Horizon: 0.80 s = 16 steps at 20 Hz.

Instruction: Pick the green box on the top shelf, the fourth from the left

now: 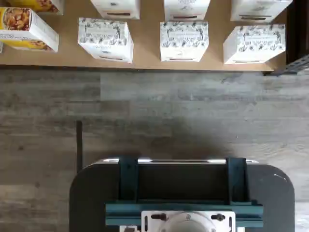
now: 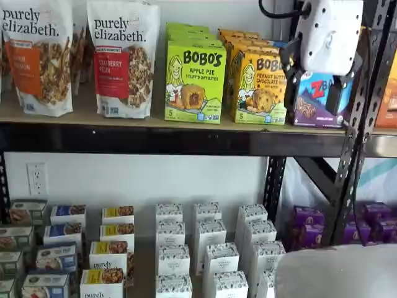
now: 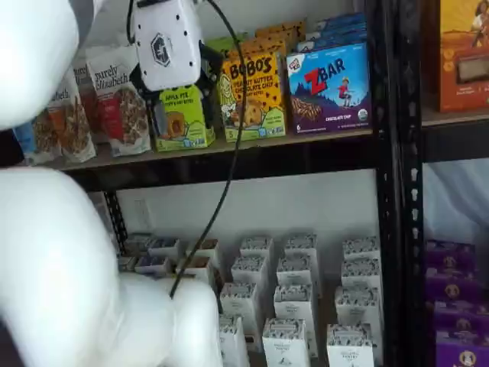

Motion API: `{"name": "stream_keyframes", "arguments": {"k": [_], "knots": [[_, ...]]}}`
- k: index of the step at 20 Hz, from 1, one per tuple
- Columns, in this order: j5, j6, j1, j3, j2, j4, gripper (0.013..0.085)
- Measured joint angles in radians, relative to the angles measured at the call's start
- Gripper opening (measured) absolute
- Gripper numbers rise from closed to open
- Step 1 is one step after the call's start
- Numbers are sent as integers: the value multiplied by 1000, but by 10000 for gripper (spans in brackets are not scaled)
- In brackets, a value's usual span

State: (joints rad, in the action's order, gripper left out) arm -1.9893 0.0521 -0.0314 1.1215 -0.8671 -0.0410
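The green box (image 2: 195, 81) stands upright on the top shelf (image 2: 155, 126), a lime carton reading "BOBO'S Apple Pie", with more like it lined up behind. A yellow-orange Bobo's box (image 2: 259, 87) is on its right and a granola bag (image 2: 124, 59) on its left. My gripper (image 2: 312, 77), a white body with two black fingers, hangs in front of the shelf at box height and holds nothing. A gap shows between the fingers, so it is open. In a shelf view the gripper (image 3: 182, 88) covers the upper part of the green box (image 3: 186, 118). The wrist view does not show the box.
A blue-purple ZBar box (image 3: 330, 88) stands right of the Bobo's boxes. A black rack upright (image 2: 353, 124) rises at the right. Rows of white cartons (image 2: 208, 248) fill the lower shelf and also show in the wrist view (image 1: 183, 41). The white arm (image 3: 53, 252) fills the near left.
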Motion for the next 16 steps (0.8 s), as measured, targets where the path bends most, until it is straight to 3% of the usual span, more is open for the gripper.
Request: {"name": "stream_keyframes", "arguments": {"k": [3,11,16], "knots": [[107,-24,35,-58,-65,-37,850],[109,-18,29,-59,-65,-40,850],[119,3,4,-64,-64,-33,850]]}}
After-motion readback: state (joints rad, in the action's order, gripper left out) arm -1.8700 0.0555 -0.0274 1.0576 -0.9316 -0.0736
